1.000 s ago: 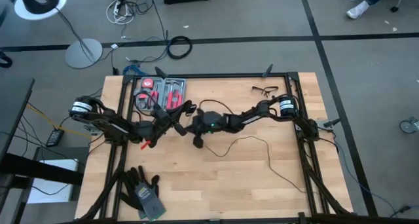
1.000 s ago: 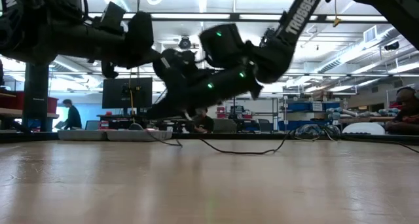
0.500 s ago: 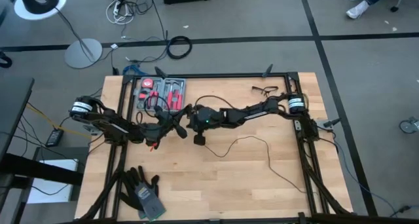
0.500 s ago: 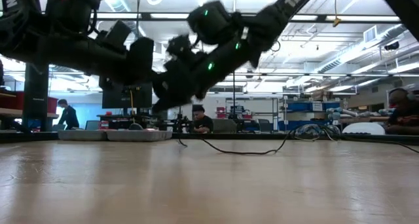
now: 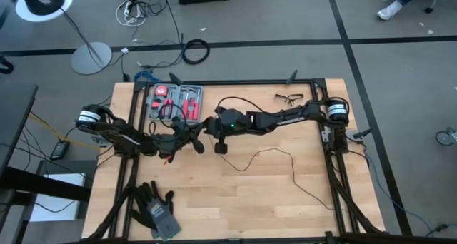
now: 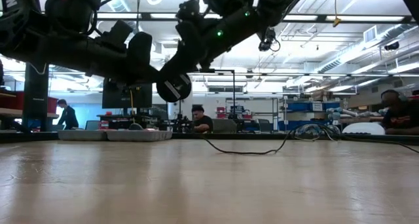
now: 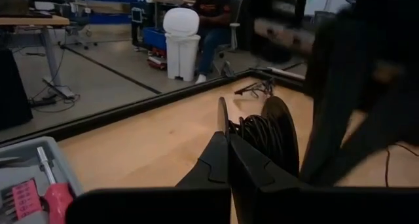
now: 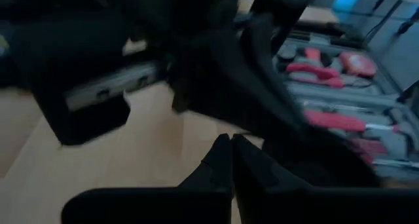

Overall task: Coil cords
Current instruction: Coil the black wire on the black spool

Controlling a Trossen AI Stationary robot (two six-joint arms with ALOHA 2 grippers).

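Note:
The thin black cord (image 5: 285,153) lies in loose curves on the table's middle and right, running toward the near right. My left gripper (image 5: 196,143) is shut just right of the tool tray. In its wrist view, wound turns of cord (image 7: 252,132) and a round dark disc (image 7: 281,129) sit just past its fingertips (image 7: 226,142). The low view shows a round black disc (image 6: 173,86) in the air at the end of the left arm. My right gripper (image 5: 212,130) is shut, raised close beside and above the left one; it also shows in its wrist view (image 8: 229,152). My left gripper pinches the edge of the round dark disc between its two fingers; a thin dark edge (image 7: 221,116) rises from between the fingertips. The fingers come level from the table's left. The coil and disc are held clear of the table. My right gripper is shut close to the coil, coming from the table's right. The cord's loose run on the table (image 5: 228,160) ends right below it. The gripper itself hides what is between its fingers, if anything, so whether it has any part of the cord or coil cannot be told.
A grey tray of red-handled tools (image 5: 175,101) stands at the far left. Glasses (image 5: 289,98) lie at the far right and dark gloves (image 5: 157,208) at the near left. Black frame rails (image 5: 328,173) run along the table's sides. People (image 6: 200,122) sit beyond the table.
My right gripper has risen and gone toward the table's far edge. In the low view it has lifted off the round disc, which now shows. The cord lying on the table has stayed in place.

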